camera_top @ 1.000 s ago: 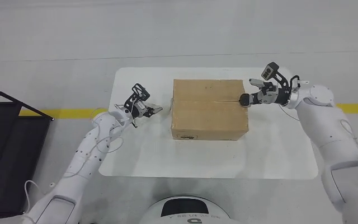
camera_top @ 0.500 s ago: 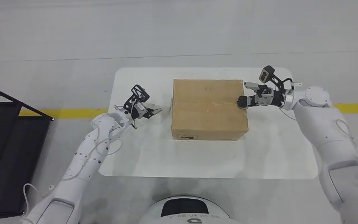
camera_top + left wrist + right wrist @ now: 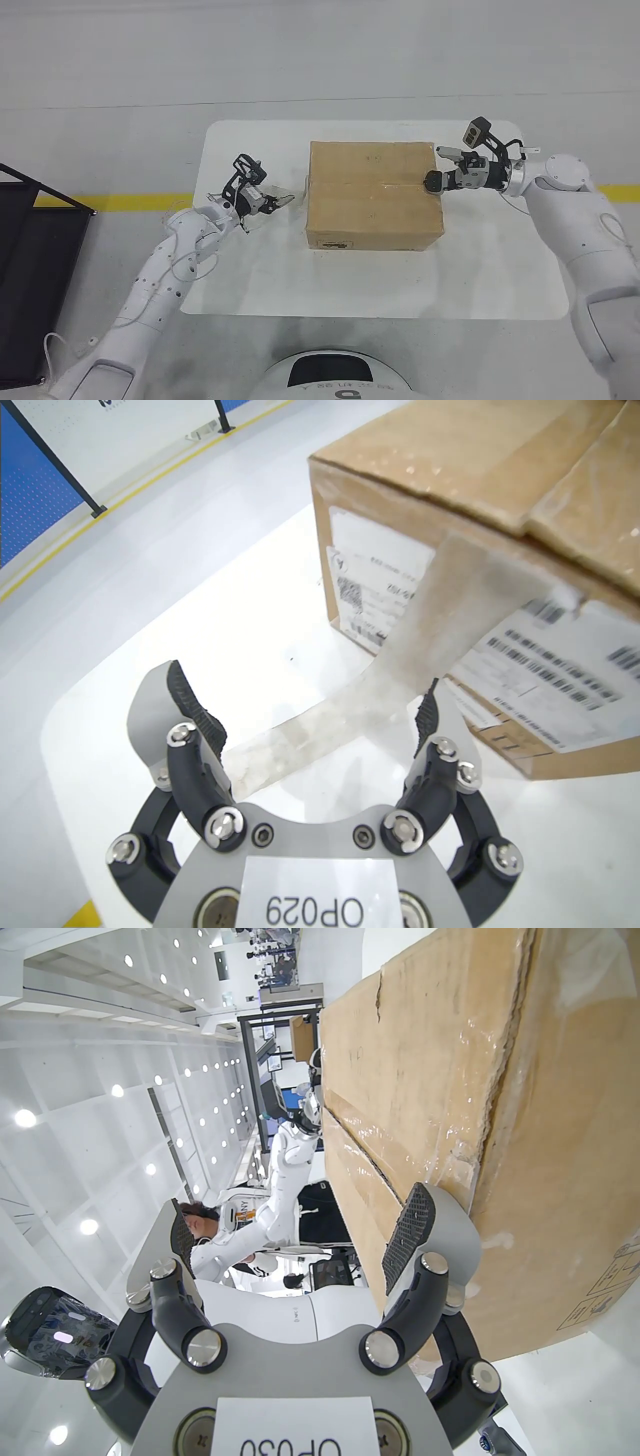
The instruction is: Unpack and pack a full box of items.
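**Brown rectangular cardboard box (image 3: 372, 195): tape lifted at one end, flaps not yet opened**

The box is seen standing in the middle of the white rounded tabletop (image 3: 260, 280). Both top flaps lie flat and the centre seam (image 3: 372, 182) between them is closed. Nothing of the contents can be seen, and no items are laid out on the tabletop.

A strip of translucent packing tape (image 3: 440, 610) is seen peeled away from the end face of the box on the left arm's side. It hangs from the top edge near the seam and runs down toward the left claw (image 3: 302, 680). That claw is held just beside the box, low over the tabletop, with its fingers spread wide. The loose tape passes between them without being pinched; whether it sticks to one pad cannot be told.

The right claw (image 3: 297, 1200) is placed at the opposite end of the box, at the upper edge where the seam ends. Its fingers are likewise spread and nothing is held. One pad is seen against or just beside the cardboard edge, and contact cannot be settled.

The task is judged to be at its very beginning, with only the unsealing under way. How much tape is left along the seam cannot be told. The flaps are yet to be folded back and the items taken out, and the whole repacking is left to be done.
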### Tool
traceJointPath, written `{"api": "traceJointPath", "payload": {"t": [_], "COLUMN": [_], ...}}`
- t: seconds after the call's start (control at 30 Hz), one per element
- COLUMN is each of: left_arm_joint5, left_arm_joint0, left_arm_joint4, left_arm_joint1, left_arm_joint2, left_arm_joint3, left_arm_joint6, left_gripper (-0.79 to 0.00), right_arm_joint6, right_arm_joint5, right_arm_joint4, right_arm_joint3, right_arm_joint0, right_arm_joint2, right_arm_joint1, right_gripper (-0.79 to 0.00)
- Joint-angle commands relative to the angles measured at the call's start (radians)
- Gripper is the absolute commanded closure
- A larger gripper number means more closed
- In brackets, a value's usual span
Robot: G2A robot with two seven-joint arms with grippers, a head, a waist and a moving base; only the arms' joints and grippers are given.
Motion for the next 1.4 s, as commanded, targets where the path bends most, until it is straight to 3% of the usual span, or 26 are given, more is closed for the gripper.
{"api": "traceJointPath", "payload": {"t": [0.0, 0.3, 0.4, 0.9, 1.37], "left_arm_joint5": [0.033, -0.002, 0.03, 0.012, 0.142], "left_arm_joint0": [0.016, 0.051, 0.051, -0.022, -0.045], "left_arm_joint4": [-0.022, -0.024, -0.037, 0.005, 0.058], "left_arm_joint1": [-0.004, -0.01, -0.015, -0.039, -0.05], "left_arm_joint2": [-0.001, 0.021, 0.028, 0.106, 0.107], "left_arm_joint3": [0.029, 0.084, 0.088, 0.077, 0.086], "left_arm_joint6": [0.031, 0.207, 0.224, 0.163, 0.212], "left_gripper": [-0.785, -0.785, -0.785, -0.785, -0.785], "right_arm_joint6": [0.0, 0.0, 0.0, 0.0, 0.0], "right_arm_joint5": [0.0, 0.0, 0.0, 0.0, 0.0], "right_arm_joint4": [0.0, 0.0, 0.0, 0.0, 0.0], "right_arm_joint3": [0.0, 0.0, 0.0, 0.0, 0.0], "right_arm_joint0": [0.0, 0.0, 0.0, 0.0, 0.0], "right_arm_joint2": [0.0, 0.0, 0.0, 0.0, 0.0], "right_arm_joint1": [0.0, 0.0, 0.0, 0.0, 0.0], "right_gripper": [-0.785, -0.785, -0.785, -0.785, -0.785]}}
